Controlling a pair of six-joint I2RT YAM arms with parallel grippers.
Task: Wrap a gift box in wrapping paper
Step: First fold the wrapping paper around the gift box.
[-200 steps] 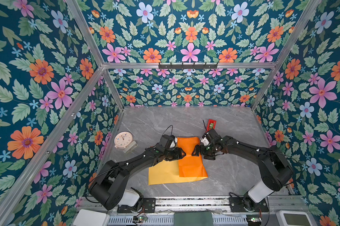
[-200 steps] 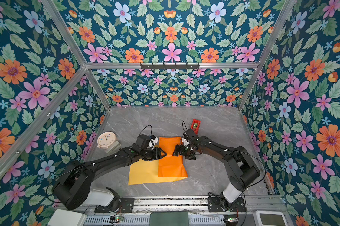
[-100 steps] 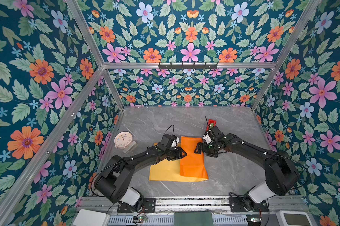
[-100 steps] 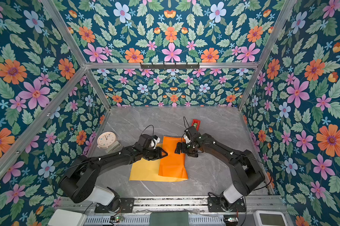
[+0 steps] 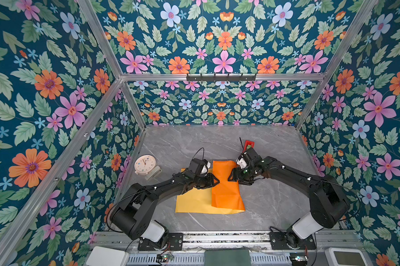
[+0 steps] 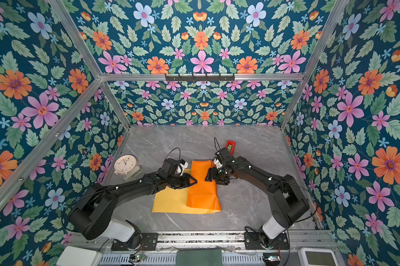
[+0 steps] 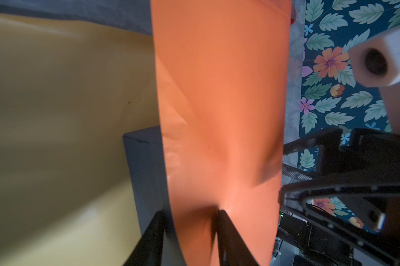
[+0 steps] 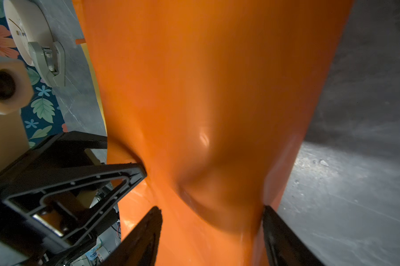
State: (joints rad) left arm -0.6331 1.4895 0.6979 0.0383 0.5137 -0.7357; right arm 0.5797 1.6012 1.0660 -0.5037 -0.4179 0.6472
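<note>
The wrapping paper [image 5: 194, 202] lies on the table matte yellow side up, its glossy orange flap [image 5: 225, 191] folded over the gift box. Only a navy side of the gift box [image 7: 143, 170] shows, in the left wrist view. My left gripper [image 5: 217, 182] [image 7: 189, 211] is at the flap's left edge, shut on the paper-covered box edge: one finger lies against the navy side, the other dents the orange paper. My right gripper [image 5: 233, 180] [image 8: 210, 207] is at the flap's right edge. Its jaws stand wide apart, with bulging orange paper between them.
A white table clock [image 5: 145, 164] stands at the left of the grey marble table. A red tape dispenser [image 5: 249, 145] sits just behind the right wrist. Flowered walls close in the left, right and back sides.
The orange flap, pinched into a waist a second ago, now lies straighter. The left jaws have narrowed onto the flap's edge. The right jaws have begun narrowing round the paper.
</note>
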